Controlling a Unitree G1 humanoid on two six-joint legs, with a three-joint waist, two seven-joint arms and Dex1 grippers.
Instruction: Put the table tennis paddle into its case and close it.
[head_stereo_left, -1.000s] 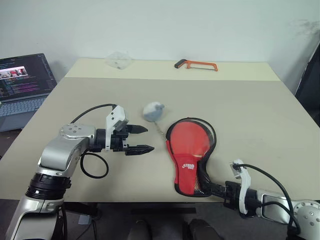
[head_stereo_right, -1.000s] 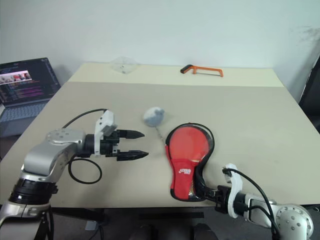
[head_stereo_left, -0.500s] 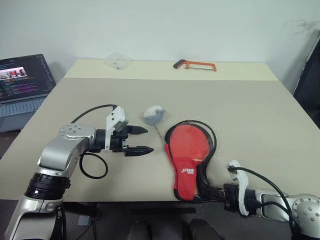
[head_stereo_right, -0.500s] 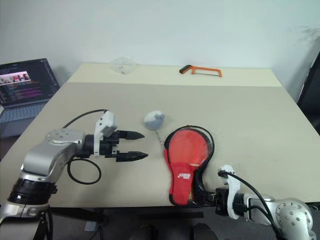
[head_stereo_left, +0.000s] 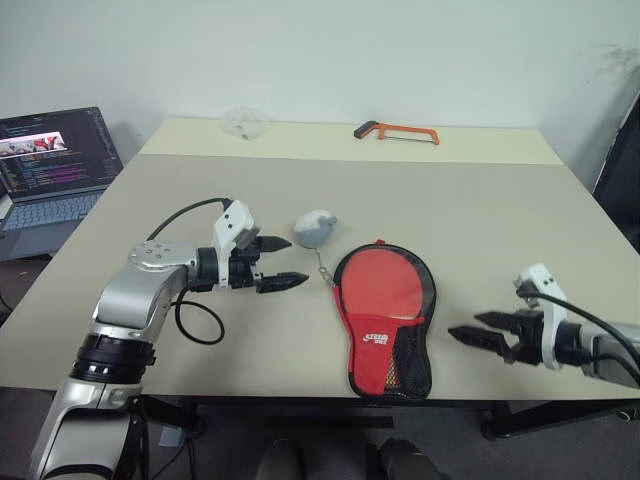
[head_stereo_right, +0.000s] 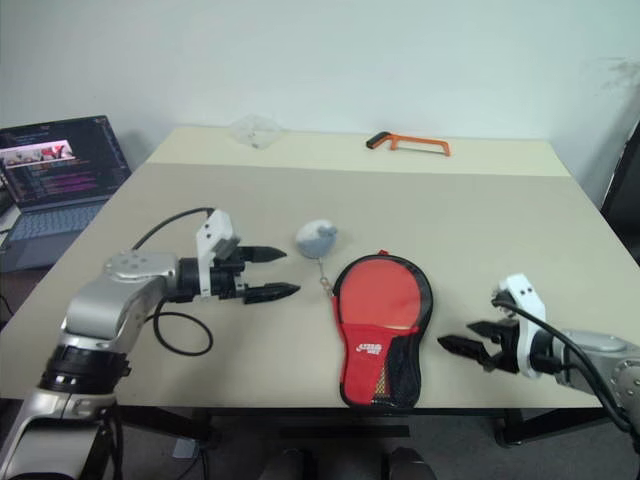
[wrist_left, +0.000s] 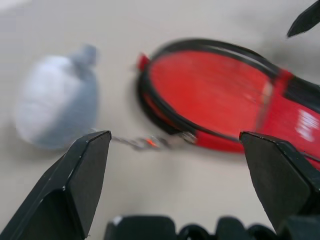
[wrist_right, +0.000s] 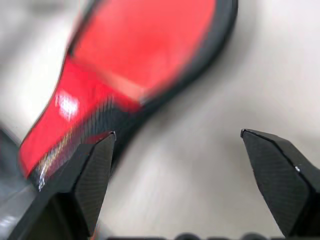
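Observation:
The case (head_stereo_left: 385, 320) lies flat near the table's front edge, red side up, with its white logo and black mesh pocket at the narrow end. The table tennis paddle is hidden. My left gripper (head_stereo_left: 297, 262) is open just left of the case's round end, pointing at it, with nothing between the fingers. My right gripper (head_stereo_left: 463, 326) is open to the right of the case's narrow end, clear of it and empty. In the right wrist view the case (wrist_right: 145, 50) lies ahead of the spread fingers.
A small grey-blue pouch (head_stereo_left: 315, 228) on a cord lies just ahead of my left gripper, its cord running to the case's rim. An orange hacksaw (head_stereo_left: 395, 131) and a clear plastic piece (head_stereo_left: 245, 120) lie at the table's far edge. A laptop (head_stereo_left: 55, 165) stands off to the left.
My right gripper has opened, let go of the case's narrow end, and risen away to the right. The case now lies flat. My left gripper has edged forward toward the pouch.

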